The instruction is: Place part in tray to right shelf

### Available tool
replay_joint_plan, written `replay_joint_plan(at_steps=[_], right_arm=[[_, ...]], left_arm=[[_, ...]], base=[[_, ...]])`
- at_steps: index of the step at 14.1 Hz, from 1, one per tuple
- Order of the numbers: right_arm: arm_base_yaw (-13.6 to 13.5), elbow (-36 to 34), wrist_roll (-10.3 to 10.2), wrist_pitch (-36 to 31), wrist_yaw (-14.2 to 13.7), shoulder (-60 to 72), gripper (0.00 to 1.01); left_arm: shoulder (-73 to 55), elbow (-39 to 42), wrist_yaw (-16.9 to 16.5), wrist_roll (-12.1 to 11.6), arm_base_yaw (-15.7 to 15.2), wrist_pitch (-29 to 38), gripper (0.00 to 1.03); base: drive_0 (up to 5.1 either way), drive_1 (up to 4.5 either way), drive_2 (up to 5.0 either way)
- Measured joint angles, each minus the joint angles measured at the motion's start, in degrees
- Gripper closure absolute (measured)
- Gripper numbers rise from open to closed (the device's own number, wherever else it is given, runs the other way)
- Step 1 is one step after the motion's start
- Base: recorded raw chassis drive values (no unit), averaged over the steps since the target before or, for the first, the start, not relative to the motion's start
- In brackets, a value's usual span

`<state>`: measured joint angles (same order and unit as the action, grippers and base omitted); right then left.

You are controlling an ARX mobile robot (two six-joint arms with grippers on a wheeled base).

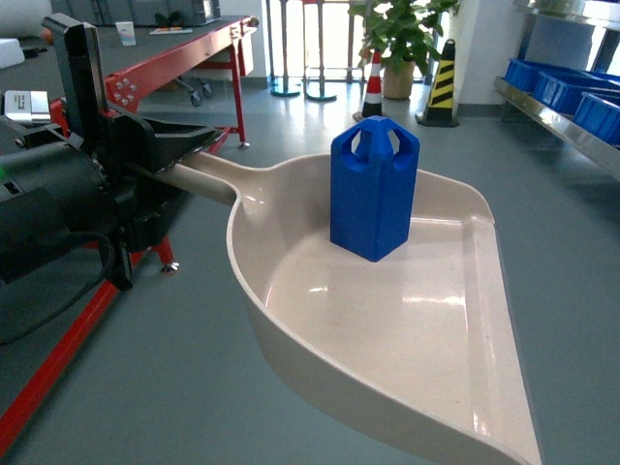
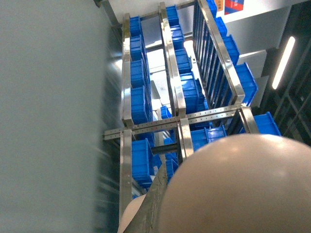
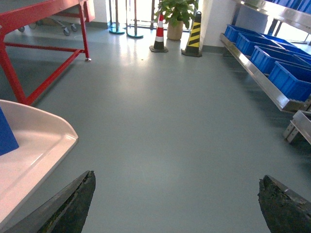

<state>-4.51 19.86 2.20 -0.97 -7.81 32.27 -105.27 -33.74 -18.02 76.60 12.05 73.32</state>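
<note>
Over on the left of the head view, the left gripper [image 1: 165, 160] is clamped on the long handle of the cream scoop [image 1: 387, 329], holding it out level above the grey floor [image 1: 174, 387], with a red-framed table [image 1: 194, 48] behind the arm. On to the middle: the blue block [image 1: 374, 187] stands upright in the scoop, set toward the back of the pan near the handle end, its pierced top facing up. Behind it sit a potted plant [image 1: 402, 39] and two striped cones [image 1: 442, 82] by the wall. Far right, a steel shelf [image 1: 557, 121] carries blue crates [image 1: 557, 82], well apart from the scoop. The left wrist camera sees the scoop's rounded underside [image 2: 243, 189] filling the lower right, with steel racking and more blue crates [image 2: 138, 104] beyond. From the right wrist view, the right gripper [image 3: 177, 204] hangs with its two dark fingertips [image 3: 73, 204] spread wide and nothing between them, the scoop's lip just to its left.
</note>
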Motion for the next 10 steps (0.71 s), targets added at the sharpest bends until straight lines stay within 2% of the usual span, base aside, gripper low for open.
replay_joint_plan(at_steps=[7,10], right_arm=[[0.0,0.0,0.0,0.0,0.1,0.1,0.03],[0.0,0.0,0.0,0.2,0.1,0.2,0.03]], left_arm=[[0.0,0.0,0.0,0.1,0.0,0.1,0.89],[0.0,0.0,0.1,0.0,0.0,0.2,0.89]], base=[[4.8,-2.62,-2.6],[-0.1,3.98,-4.2]])
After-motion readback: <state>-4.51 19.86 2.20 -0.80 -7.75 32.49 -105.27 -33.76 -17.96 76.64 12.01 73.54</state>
